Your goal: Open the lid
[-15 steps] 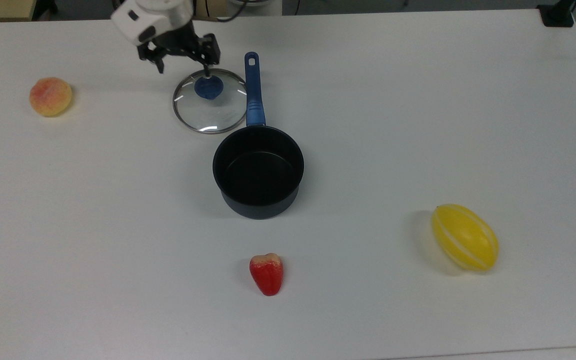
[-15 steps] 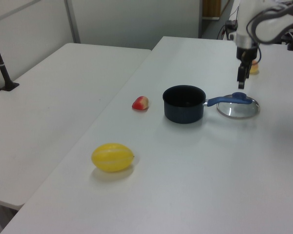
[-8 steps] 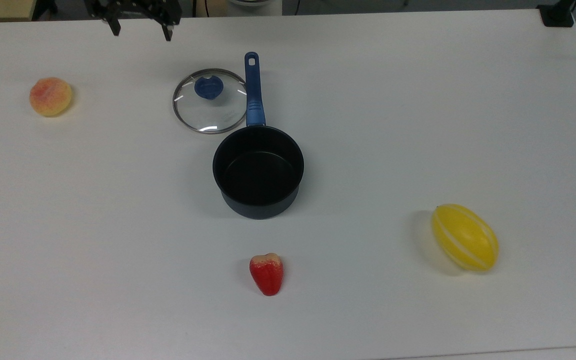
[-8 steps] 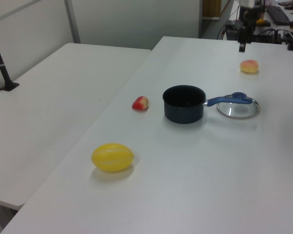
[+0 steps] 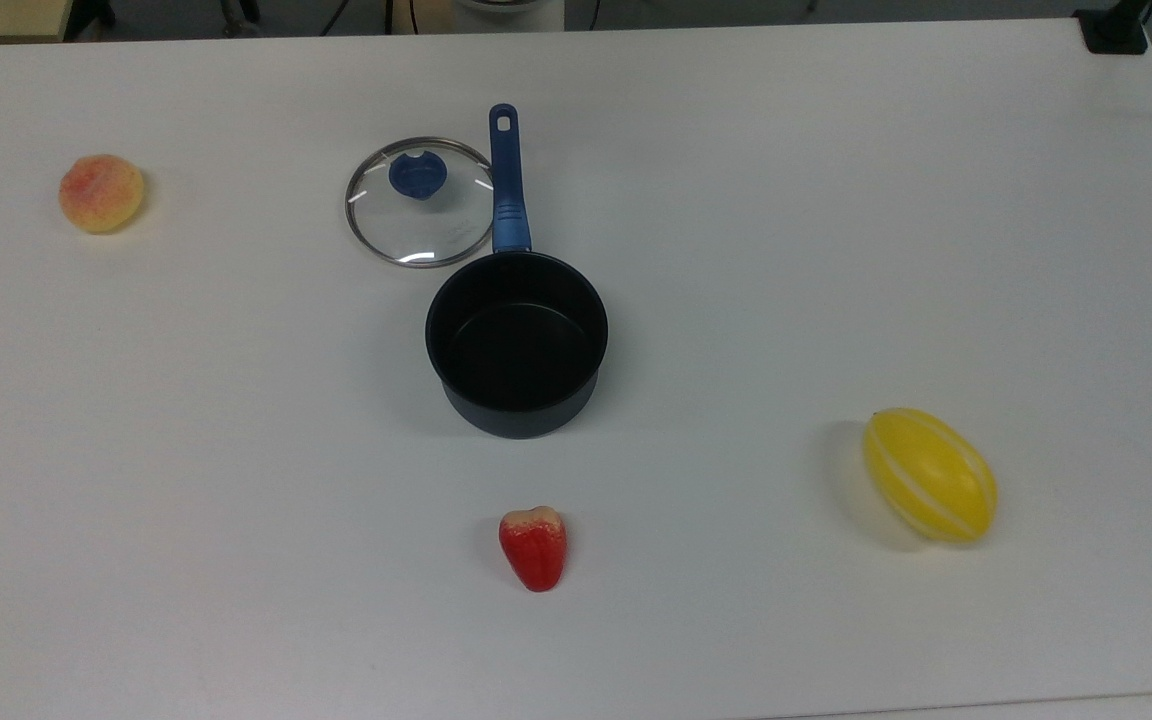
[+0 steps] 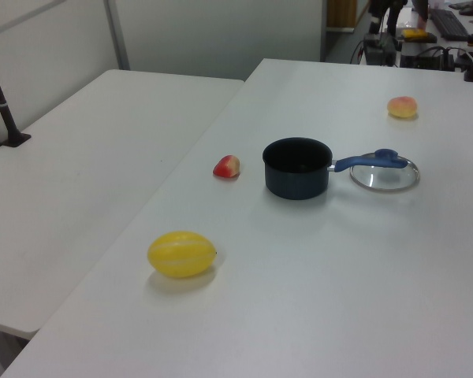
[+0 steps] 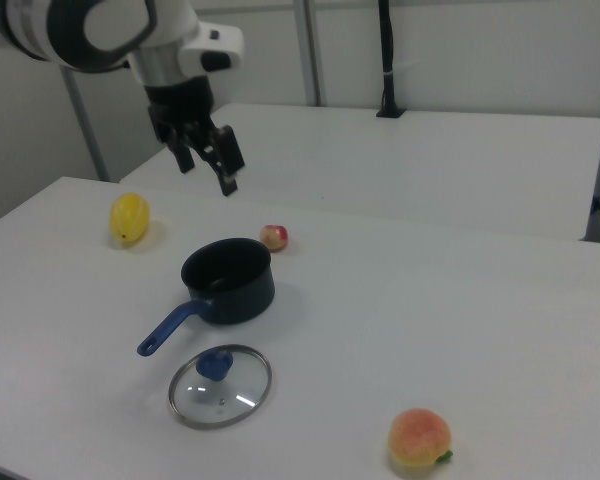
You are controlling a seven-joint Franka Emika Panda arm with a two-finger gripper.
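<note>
You have the white table (image 5: 836,200) spread out with everything on it at rest. Over it, in the right view, the arm (image 7: 90,25) reaches in from the right view's upper left, and its gripper (image 7: 208,160) hangs high above the surface, well apart from every object, with the fingers spread and nothing between them.

The pan (image 5: 516,343) sits near the middle of the table, open and empty as far as you can see into it, its blue handle (image 5: 507,180) pointing to the far edge in the top view.

The lid (image 5: 419,201) lies flat on the table, knob (image 5: 417,174) up, just beside the handle on the top view's left; its rim looks to be touching or nearly touching the handle, and you cannot tell which. It is fully off the pan and clear of the pan's rim.

So you can judge the task done: the lid is off, set down and released. Nothing looks left to do but let the arm retire.

Around the pan, well apart, you have a yellow melon (image 5: 930,475) at the top view's right, a peach (image 5: 101,193) at its far left, and a red fruit (image 5: 533,547) at the near side.
</note>
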